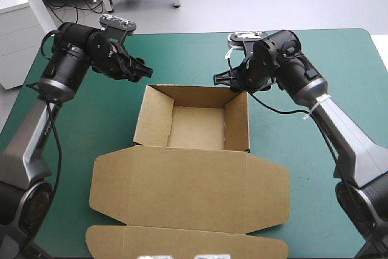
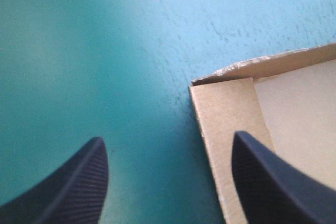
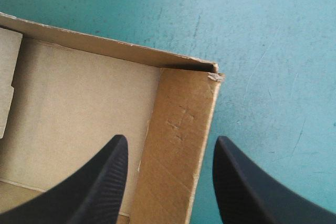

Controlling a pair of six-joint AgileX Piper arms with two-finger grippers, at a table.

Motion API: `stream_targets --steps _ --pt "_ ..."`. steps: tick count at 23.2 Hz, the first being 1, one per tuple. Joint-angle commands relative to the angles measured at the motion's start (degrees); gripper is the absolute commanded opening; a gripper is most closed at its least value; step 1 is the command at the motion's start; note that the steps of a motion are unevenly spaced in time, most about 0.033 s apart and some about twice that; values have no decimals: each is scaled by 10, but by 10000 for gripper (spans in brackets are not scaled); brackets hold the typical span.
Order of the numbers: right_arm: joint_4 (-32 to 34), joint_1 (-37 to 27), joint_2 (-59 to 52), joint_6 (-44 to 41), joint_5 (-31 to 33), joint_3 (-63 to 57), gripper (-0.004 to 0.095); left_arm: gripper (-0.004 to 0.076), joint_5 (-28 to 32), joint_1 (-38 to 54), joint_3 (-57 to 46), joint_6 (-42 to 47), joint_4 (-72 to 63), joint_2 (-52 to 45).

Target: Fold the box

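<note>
From above, the box [image 1: 194, 127] sits mid table [image 1: 339, 59] as an open tray, walls raised, lid [image 1: 188, 192] flat toward the near edge; what remains looks like little more than the lid. The left tool [image 1: 142, 70] and right tool [image 1: 221, 80] hover at its far corners. In each wrist view the tool gapes wide and empty, astride a side wall.

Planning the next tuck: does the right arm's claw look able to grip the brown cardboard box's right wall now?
Probably yes: the open right claw straddles that wall of the brown cardboard box, nothing between.
</note>
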State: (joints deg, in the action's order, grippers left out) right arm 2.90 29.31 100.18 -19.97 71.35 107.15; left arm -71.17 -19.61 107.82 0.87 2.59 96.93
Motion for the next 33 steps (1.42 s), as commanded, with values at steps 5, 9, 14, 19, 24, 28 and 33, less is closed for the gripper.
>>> stream_targets --steps 5,9,14,19,24,28,33 --pt "3 -10 -34 18 6 -14 471 -4 -25 -1 20 -15 75 -150" --pt "3 -10 -28 18 5 -76 471 -5 -25 -1 19 -16 71 -239" --pt "-24 -13 18 14 5 -82 471 -8 -24 -1 -30 -34 9 -333" --pt "-48 -13 64 15 5 -82 471 -8 -18 -1 -210 -35 21 -446" --pt "-81 -13 71 56 5 -82 314 -8 2 -1 -404 -35 22 -559" --pt "-72 -13 70 58 5 -82 25 -8 2 -1 -519 -30 17 -630" --pt "-55 -13 70 57 5 -82 -20 -9 4 -1 -665 -26 -26 -713"
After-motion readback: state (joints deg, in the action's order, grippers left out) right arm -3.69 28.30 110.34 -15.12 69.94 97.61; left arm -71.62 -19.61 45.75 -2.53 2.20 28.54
